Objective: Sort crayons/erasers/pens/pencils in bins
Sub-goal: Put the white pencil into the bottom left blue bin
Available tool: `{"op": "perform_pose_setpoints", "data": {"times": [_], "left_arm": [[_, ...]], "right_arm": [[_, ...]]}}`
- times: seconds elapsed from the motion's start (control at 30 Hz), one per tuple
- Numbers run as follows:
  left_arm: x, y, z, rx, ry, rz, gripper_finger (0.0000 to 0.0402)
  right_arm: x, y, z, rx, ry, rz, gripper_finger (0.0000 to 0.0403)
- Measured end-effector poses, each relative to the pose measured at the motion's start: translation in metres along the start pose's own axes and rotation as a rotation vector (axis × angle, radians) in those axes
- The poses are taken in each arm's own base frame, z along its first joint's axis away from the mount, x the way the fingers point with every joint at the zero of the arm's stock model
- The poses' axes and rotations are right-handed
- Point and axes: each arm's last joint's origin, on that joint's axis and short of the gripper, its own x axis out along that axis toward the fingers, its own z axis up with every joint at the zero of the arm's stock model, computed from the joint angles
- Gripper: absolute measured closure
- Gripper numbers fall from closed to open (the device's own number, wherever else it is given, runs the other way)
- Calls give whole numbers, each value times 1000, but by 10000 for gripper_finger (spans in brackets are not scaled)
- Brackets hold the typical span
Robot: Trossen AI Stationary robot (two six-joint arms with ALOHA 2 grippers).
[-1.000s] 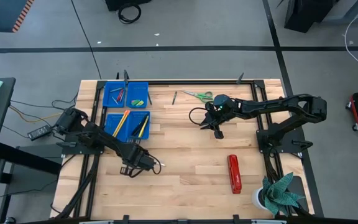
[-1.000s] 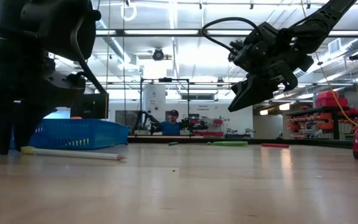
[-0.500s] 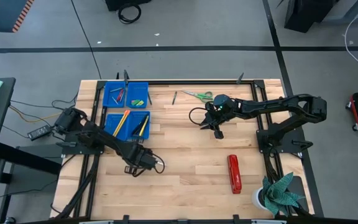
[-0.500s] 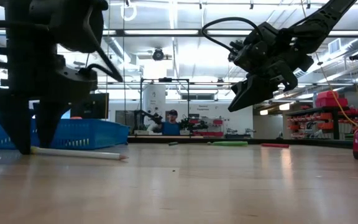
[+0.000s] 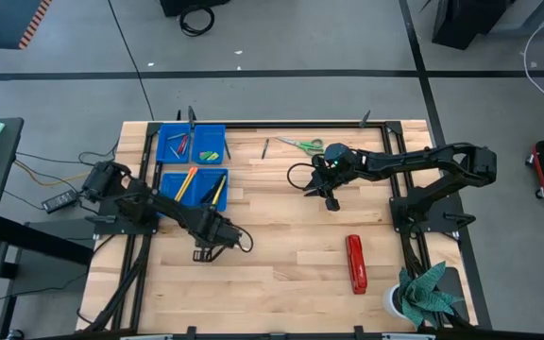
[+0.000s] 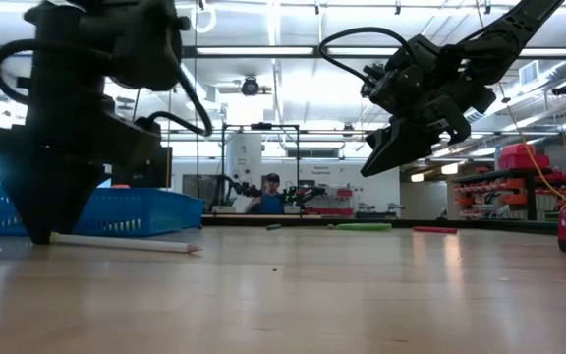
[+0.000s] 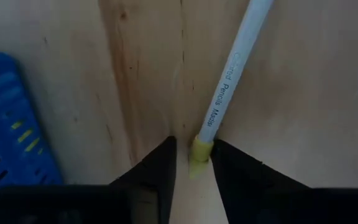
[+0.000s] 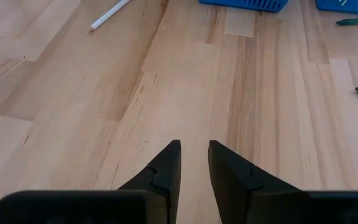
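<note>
Four blue bins (image 5: 193, 162) sit grouped at the far left of the wooden bench (image 5: 281, 274); the two nearer ones hold yellow and orange pencils and dark pens, the two farther ones short crayons. Just beside them toward the near edge, a white pencil (image 7: 232, 78) with a yellow end lies flat on the bare wood. The left gripper (image 7: 191, 155) points steeply down over it, tips at the bench surface, its jaws still closing around the pencil's yellow end. Nothing lies between this pencil and the bins.

Farther right, green-handled scissors (image 5: 302, 144) and a dark pen (image 5: 265, 147) lie near the far edge. The right gripper (image 8: 193, 162) hangs in the air above mid-bench, angled down, jaws slightly parted and holding nothing. A red stapler (image 5: 355, 263) lies toward the near right, well apart from both arms.
</note>
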Motion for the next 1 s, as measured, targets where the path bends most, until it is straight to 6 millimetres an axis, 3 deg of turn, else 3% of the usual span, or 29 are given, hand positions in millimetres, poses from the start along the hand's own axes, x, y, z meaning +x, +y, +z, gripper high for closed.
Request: {"op": "perform_pose_setpoints", "data": {"times": [0.37, 0.7, 1.0], "left_arm": [[0, 4, 1, 20, 9, -33, 364], [-24, 0, 14, 56, 8, -34, 354], [-53, 3, 3, 39, 191, 23, 360]], "right_arm": [[0, 0, 0, -1, 0, 0, 315], [0, 0, 0, 0, 0, 0, 315], [0, 0, 0, 0, 2, 1, 315]]}}
